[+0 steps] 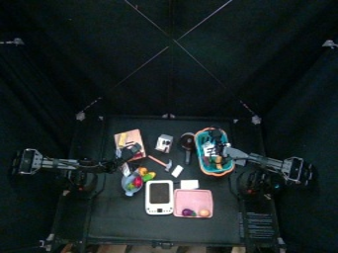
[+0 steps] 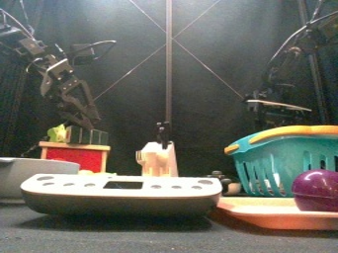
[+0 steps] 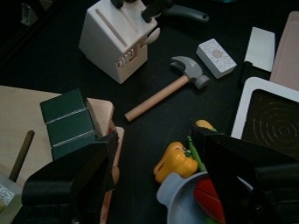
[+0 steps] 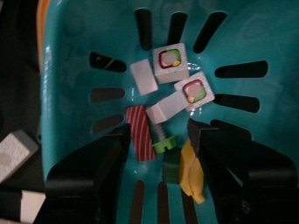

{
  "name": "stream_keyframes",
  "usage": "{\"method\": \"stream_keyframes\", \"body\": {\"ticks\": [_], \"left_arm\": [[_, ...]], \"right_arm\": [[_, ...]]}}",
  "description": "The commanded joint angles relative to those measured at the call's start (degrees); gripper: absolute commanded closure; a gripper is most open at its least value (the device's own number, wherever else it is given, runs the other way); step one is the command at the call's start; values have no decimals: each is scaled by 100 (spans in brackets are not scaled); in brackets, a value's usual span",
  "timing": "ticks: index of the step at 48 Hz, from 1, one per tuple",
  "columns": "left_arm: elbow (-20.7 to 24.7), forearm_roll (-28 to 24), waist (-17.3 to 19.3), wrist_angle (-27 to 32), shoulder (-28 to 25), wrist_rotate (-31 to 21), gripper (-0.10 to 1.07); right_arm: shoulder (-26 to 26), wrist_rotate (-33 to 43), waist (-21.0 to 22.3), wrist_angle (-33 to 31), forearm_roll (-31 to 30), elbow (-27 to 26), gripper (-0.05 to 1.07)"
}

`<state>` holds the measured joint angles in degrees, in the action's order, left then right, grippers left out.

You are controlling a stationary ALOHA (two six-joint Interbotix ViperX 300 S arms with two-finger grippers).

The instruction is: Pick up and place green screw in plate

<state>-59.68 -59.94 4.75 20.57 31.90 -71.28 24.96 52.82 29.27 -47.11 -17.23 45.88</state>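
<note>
A tiny bright green screw [image 4: 166,143] lies on the floor of the teal basket [image 4: 82,35], among white cards, a red striped piece and a yellow piece. My right gripper [image 4: 170,168] hangs above it over the basket, jaws open and touching nothing. The pink plate [image 1: 200,198] sits at the table's front right, in front of the basket [image 1: 211,144], with a purple eggplant [image 2: 317,189] on it. My left gripper [image 3: 163,175] hovers open over the table's left side, behind a blue bowl [image 3: 184,192].
A white toy stove [image 1: 160,196] lies beside the plate. A hammer [image 3: 173,80], a white block [image 3: 117,39] and a small white box [image 3: 216,56] occupy the middle. A green block [image 3: 66,122] and wooden board are at the left.
</note>
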Motion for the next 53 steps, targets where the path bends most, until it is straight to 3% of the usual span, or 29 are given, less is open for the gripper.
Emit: {"method": "stream_keyframes", "body": {"ticks": [1,7,18,26,53], "left_arm": [[53,-18,18,-9,0,-9,-1],[70,9,18,-9,0,-18,-1],[114,-9,18,-229,0,-35,-1],[44,9,18,-439,9,0,-1],[35,369,149,-431,0,-9,-1]], "right_arm": [[193,-475,202,-26,281,-149,15],[176,-1230,360,-290,703,-149,15],[132,-2417,721,-571,923,-62,15],[79,-2575,976,-404,932,70,15],[-439,-2619,940,255,1151,378,15]]}}
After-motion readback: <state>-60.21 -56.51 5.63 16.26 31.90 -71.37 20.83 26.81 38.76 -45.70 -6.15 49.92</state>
